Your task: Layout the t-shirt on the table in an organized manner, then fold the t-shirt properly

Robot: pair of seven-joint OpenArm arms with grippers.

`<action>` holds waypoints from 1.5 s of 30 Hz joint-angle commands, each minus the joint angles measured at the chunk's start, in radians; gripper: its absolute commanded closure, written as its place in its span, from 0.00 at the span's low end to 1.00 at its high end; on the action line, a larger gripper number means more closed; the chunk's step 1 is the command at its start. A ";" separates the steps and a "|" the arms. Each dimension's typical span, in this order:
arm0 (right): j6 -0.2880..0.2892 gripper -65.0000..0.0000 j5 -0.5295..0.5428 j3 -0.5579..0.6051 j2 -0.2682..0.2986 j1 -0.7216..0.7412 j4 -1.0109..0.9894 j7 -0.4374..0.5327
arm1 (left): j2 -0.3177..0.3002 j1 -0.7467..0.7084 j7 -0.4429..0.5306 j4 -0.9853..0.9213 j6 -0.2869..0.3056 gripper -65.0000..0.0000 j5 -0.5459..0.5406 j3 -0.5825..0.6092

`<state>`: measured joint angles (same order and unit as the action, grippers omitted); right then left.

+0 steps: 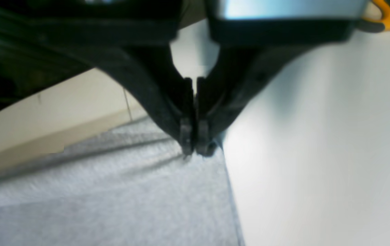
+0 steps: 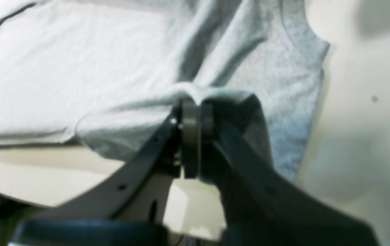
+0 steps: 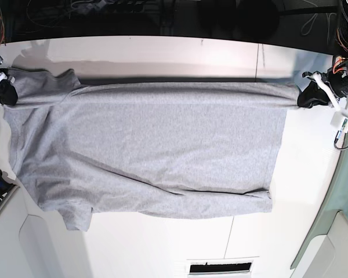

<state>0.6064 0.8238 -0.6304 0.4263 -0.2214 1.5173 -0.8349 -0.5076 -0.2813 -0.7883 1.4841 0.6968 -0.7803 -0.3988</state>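
I am in the laying-out step: the t-shirt (image 3: 156,150) lies spread across the white desk (image 3: 162,243), stretched lengthwise between my two tools, with the collar and sleeves at the base view's left and the hem at its right. Its far edge is pulled fairly straight between my grips, while the near edge sags and runs slanted, with loose wrinkles toward the near sleeve. My left tool (image 1: 195,148) is pinched closed on the corner of the hem, its tips meeting on the grey cloth right at the shirt's edge, with bare desk just beside it. My right tool (image 2: 195,116) is likewise clamped closed on a raised fold of the cloth near the shoulder and sleeve, so the fabric tents up over the tips. In the base view both tools sit at the far corners of the garment, well apart from each other. I judge the shirt is not yet flat enough to fold. The next move, as I see it, calls for keeping even tension on both corners and drawing the cloth so the near edge comes square, then setting it down without bunching before I let go.
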 commanded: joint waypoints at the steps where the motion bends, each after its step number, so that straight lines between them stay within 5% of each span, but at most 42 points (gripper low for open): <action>1: -0.005 1.00 -0.001 0.006 0.020 0.039 -0.006 0.029 | -0.022 0.033 0.029 -0.003 0.001 1.00 -0.014 -0.010; 8: -0.005 1.00 -0.070 0.062 0.019 0.190 -0.174 0.091 | -0.024 0.142 0.033 -0.151 0.001 1.00 -0.014 0.011; 13: -0.005 1.00 -0.092 0.088 0.019 0.290 -0.271 0.095 | -0.021 0.216 0.128 -0.236 0.001 1.00 0.055 0.105; 21: -0.008 1.00 -0.114 0.103 0.019 0.304 -0.342 0.147 | -0.019 0.320 0.149 -0.293 0.001 1.00 0.097 0.164; 26: -0.019 0.89 -0.125 0.102 0.019 0.292 -0.348 0.146 | -0.019 0.365 0.149 -0.293 0.001 1.00 0.096 0.165; 32: -0.019 0.51 -0.117 0.102 0.019 0.291 -0.348 0.147 | -0.014 0.362 0.150 -0.294 0.001 0.66 0.089 0.185; 35: -0.021 0.50 -0.101 0.095 0.019 0.290 -0.347 0.146 | -0.014 0.362 0.147 -0.294 0.001 0.52 0.083 0.189; 41: -0.027 0.50 -0.101 -0.036 0.019 0.290 -0.347 0.119 | -0.027 0.361 -0.061 -0.294 0.001 0.51 -0.106 0.185; 45: -0.027 0.50 -0.106 -0.143 0.020 0.285 -0.347 0.101 | -0.027 0.358 -0.117 -0.294 0.001 0.51 -0.223 0.170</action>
<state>0.5758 0.7052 -0.7700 0.4236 0.0547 1.1564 -0.7467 -0.5152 0.0616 -0.9165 1.1751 0.6891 -0.9867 -0.2211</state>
